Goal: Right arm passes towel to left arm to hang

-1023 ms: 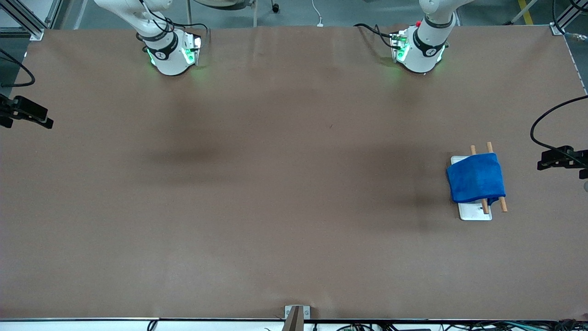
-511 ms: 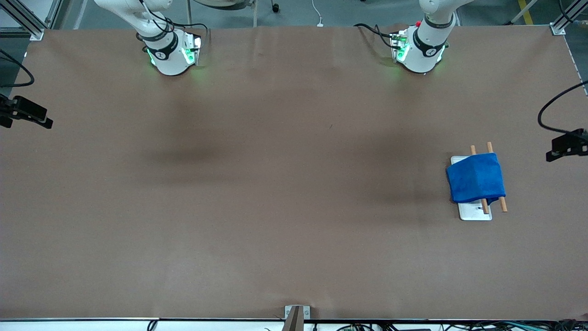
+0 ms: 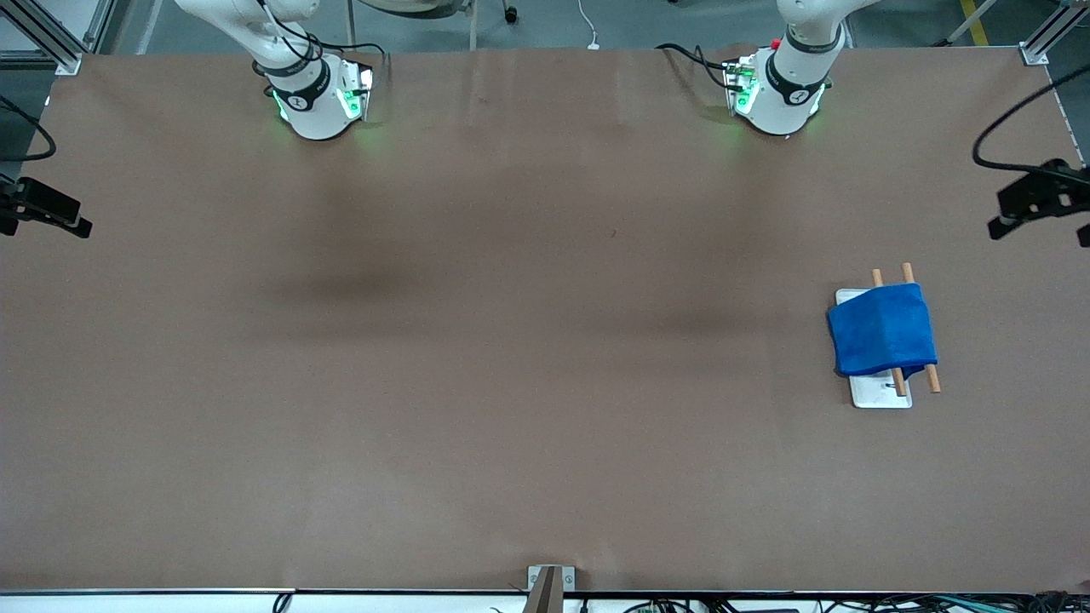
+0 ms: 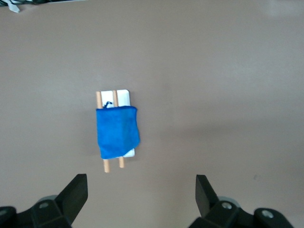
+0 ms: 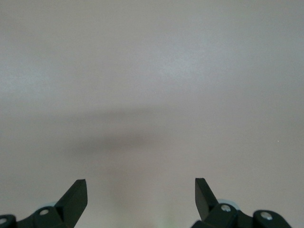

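Note:
The blue towel (image 3: 883,330) hangs draped over two wooden rods (image 3: 933,380) of a small rack with a white base plate (image 3: 880,393), at the left arm's end of the table. It also shows in the left wrist view (image 4: 117,131), well below the camera. My left gripper (image 3: 1035,203) is up in the air over the table's edge at that end, open and empty (image 4: 141,187). My right gripper (image 3: 47,211) is open and empty (image 5: 141,190), in the air over the table's edge at the right arm's end, over bare brown tabletop.
The two arm bases (image 3: 317,98) (image 3: 779,89) stand along the table edge farthest from the front camera. A small metal bracket (image 3: 549,581) sits at the nearest edge. The brown tabletop (image 3: 528,340) is wide and flat.
My left gripper has risen and drawn away from the towel rack along the table's end, toward the side where the bases stand. The right gripper has barely moved. The towel stays on the rods.

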`<control>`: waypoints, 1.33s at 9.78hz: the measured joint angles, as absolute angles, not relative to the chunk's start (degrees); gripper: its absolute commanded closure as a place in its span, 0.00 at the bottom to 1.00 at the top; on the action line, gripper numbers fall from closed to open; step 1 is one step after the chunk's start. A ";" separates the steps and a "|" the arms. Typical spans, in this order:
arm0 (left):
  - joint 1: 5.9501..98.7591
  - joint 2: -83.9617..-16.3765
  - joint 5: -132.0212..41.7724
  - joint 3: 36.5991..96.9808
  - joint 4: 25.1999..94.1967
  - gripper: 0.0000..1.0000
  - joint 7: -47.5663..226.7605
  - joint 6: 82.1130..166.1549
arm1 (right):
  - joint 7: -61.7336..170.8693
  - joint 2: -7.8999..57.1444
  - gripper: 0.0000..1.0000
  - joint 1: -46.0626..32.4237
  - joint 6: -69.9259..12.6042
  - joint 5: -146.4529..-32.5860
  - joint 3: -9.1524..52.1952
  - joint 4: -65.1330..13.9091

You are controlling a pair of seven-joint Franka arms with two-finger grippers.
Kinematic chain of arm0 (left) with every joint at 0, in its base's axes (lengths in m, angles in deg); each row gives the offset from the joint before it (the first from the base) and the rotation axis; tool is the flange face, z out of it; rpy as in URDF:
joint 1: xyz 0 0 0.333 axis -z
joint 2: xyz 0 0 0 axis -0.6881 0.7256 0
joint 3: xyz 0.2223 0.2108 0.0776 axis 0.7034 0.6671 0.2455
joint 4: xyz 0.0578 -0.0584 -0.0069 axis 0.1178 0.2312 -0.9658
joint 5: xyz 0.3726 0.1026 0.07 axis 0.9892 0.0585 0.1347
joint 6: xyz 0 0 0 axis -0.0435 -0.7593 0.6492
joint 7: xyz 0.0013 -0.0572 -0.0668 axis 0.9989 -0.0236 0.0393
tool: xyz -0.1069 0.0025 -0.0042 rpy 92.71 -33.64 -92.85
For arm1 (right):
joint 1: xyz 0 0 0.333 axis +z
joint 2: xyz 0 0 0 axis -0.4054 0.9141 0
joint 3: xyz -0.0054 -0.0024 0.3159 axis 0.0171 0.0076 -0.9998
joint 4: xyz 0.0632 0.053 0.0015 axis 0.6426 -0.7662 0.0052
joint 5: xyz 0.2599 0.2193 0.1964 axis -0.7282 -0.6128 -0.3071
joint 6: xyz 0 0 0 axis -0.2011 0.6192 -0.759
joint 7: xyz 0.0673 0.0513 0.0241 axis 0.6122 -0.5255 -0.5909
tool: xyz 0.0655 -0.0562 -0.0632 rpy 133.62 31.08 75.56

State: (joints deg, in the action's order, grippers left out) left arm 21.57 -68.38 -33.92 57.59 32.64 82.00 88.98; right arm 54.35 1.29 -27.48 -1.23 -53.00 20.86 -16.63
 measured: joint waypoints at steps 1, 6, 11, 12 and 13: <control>24.98 -70.44 -34.88 59.86 35.07 0.00 83.91 88.90 | 54.35 1.29 0.00 -27.49 -1.22 -53.01 20.84 -16.63; 42.21 -82.44 -36.65 75.13 53.12 0.00 86.91 93.96 | 54.26 1.29 0.00 -27.55 -1.20 -53.03 20.79 -16.63; 42.89 -84.11 -36.65 76.08 56.55 0.00 86.48 94.65 | 54.24 1.29 0.00 -27.58 -1.18 -53.03 20.79 -16.63; 42.82 -83.69 -36.65 76.19 56.42 0.00 86.48 94.65 | 54.24 1.29 0.00 -27.58 -1.18 -53.03 20.79 -16.63; 42.70 -83.44 -36.65 76.28 56.25 0.00 86.52 94.65 | 54.24 1.29 0.00 -27.58 -1.18 -53.03 20.79 -16.63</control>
State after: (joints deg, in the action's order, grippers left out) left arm 42.70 -83.44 -36.65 76.28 56.25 86.52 94.65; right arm 54.24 1.29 -27.58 -1.18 -53.03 20.79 -16.63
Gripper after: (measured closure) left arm 0.000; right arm 0.000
